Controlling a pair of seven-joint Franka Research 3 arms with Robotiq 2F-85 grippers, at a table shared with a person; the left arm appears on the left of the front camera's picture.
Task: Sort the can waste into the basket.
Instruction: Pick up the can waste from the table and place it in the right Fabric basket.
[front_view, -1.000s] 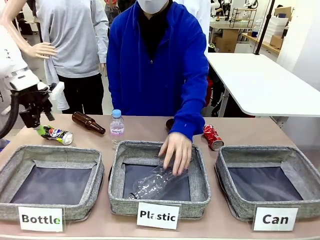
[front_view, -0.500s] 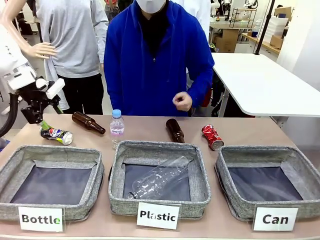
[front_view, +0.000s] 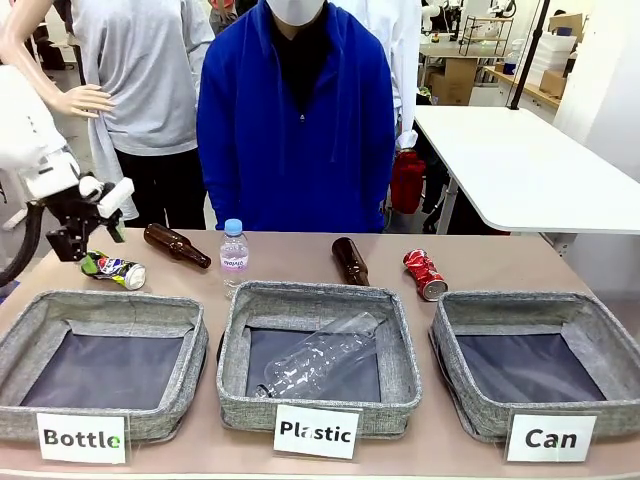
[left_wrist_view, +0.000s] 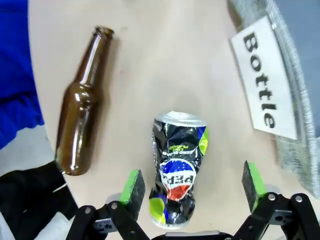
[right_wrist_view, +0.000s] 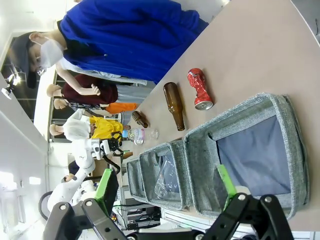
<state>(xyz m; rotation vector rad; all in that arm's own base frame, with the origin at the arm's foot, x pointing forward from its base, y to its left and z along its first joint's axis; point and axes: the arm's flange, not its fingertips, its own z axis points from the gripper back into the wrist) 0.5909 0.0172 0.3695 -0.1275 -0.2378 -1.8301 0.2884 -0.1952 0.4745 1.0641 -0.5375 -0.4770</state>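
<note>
While the left end effector (left_wrist_view: 193, 181) hangs spread astride the black-blue can (left_wrist_view: 180, 160) for a pinch, the right end effector (right_wrist_view: 166, 184), also spread, faces the basket (right_wrist_view: 235, 112).

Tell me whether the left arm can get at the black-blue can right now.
Probably yes. The left gripper hangs open just above the black-blue can, its fingers framing it and nothing over it; the brown bottle lies apart to one side.

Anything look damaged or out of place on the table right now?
The black-blue can, behind the Bottle basket and under the open left gripper, and the red can, just behind the Can basket, are both crumpled and lying on their sides. Nothing looks spilled.
</note>
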